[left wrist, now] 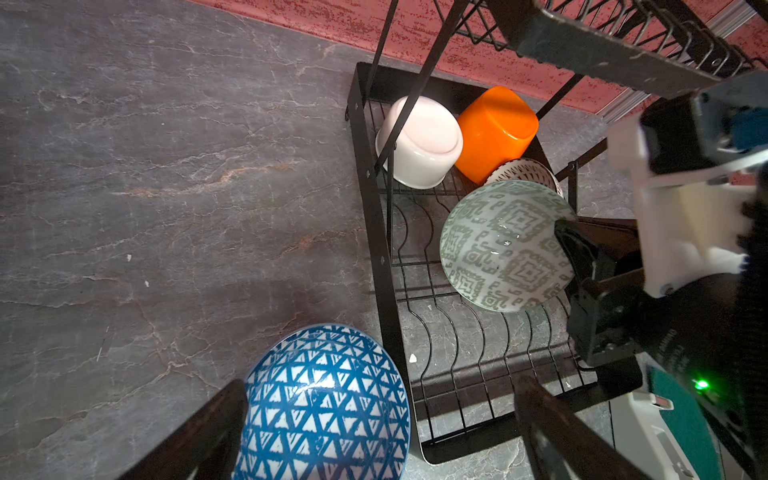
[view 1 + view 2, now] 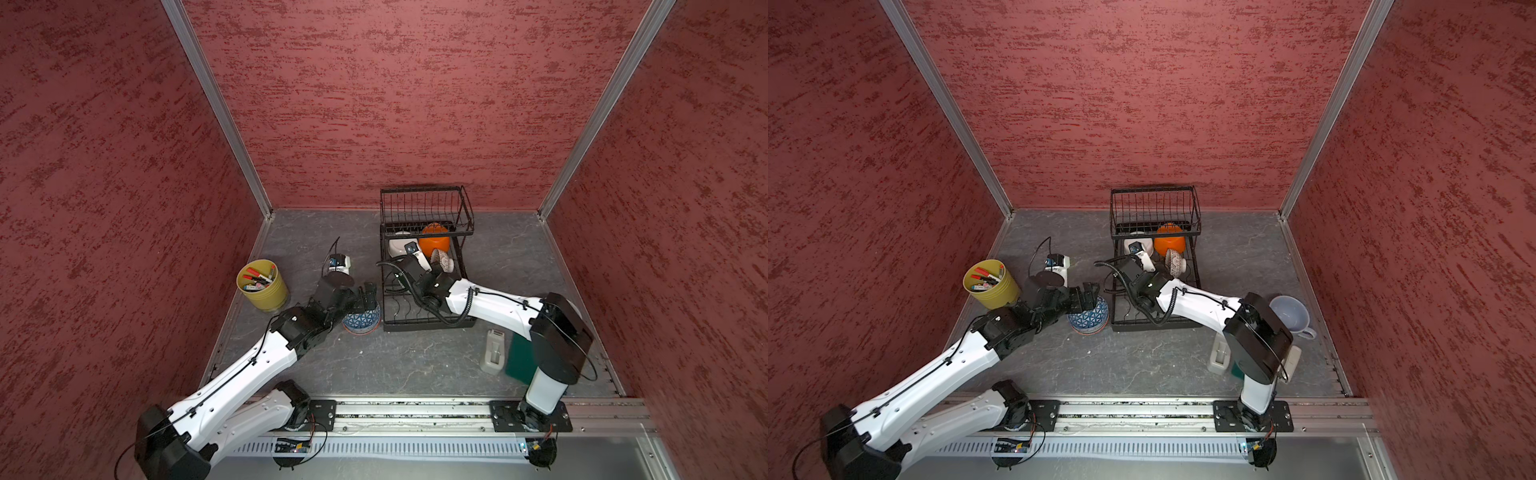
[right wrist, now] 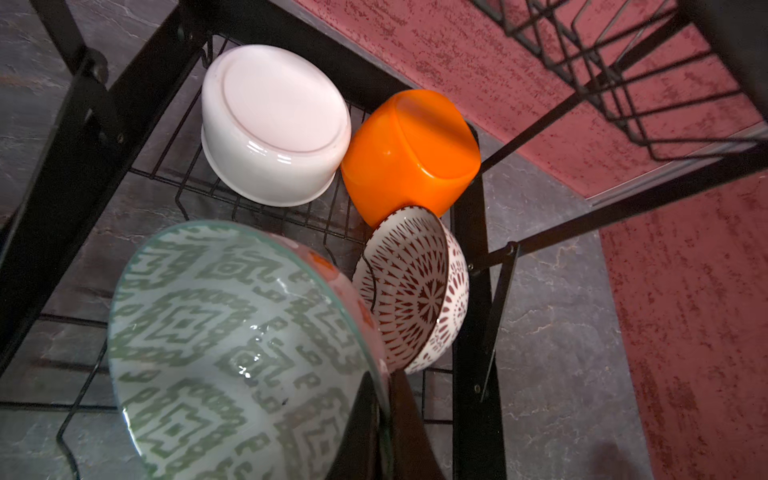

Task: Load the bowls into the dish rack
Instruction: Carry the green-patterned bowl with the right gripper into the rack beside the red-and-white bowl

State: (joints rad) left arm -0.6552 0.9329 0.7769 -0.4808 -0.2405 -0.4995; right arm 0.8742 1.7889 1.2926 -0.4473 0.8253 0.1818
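The dish rack (image 2: 428, 326) stands at the far middle of the counter (image 2: 395, 365). At the far end of its base tray, under the raised basket, a white bowl (image 3: 274, 124) and an orange bowl (image 3: 409, 153) lie bottom-up and tilted, side by side. A red-patterned bowl (image 3: 415, 295) stands on edge just in front of the orange one. The right gripper (image 3: 380, 411) is clenched on the rim of a green-patterned bowl (image 3: 232, 349), holding it tilted over the tray beside the red-patterned bowl. A blue-patterned bowl (image 1: 324, 407) sits on the counter just beside the rack's near left corner. The left gripper (image 2: 368, 301) hangs over it, spread wide and grasping nothing. A yellow cup of markers (image 2: 262, 286) stands farther left.
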